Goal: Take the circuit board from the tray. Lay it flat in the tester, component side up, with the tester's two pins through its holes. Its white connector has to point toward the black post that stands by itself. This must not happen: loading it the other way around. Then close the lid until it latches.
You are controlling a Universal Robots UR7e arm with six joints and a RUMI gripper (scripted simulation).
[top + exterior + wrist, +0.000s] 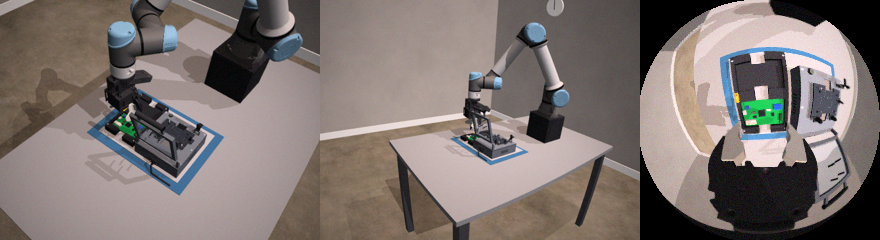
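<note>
The green circuit board (pixel 125 128) (pixel 771 119) lies component side up in the near compartment of the black tray (pixel 112 129) (pixel 757 75); the far compartment is empty. A whitish connector (pixel 117 123) (pixel 751 122) is at its edge away from the tester. My gripper (pixel 763 121) is open and empty above the near end of the tray, its fingers apart either side of the board's width in the wrist view. The grey tester (pixel 191 149) (pixel 485 151) (pixel 800 100) has its lid (pixel 173 148) (pixel 490 131) raised. Small dark posts stand on its bed; I cannot tell which stands alone.
The raised lid's black handle (pixel 149 120) is close beside my gripper. A black latch (pixel 198 127) (pixel 844 84) stands at the tester's far edge. A bent black rod (pixel 151 169) sticks out of its near side. A yellow piece (pixel 125 109) (pixel 736 97) is beside the tray.
</note>
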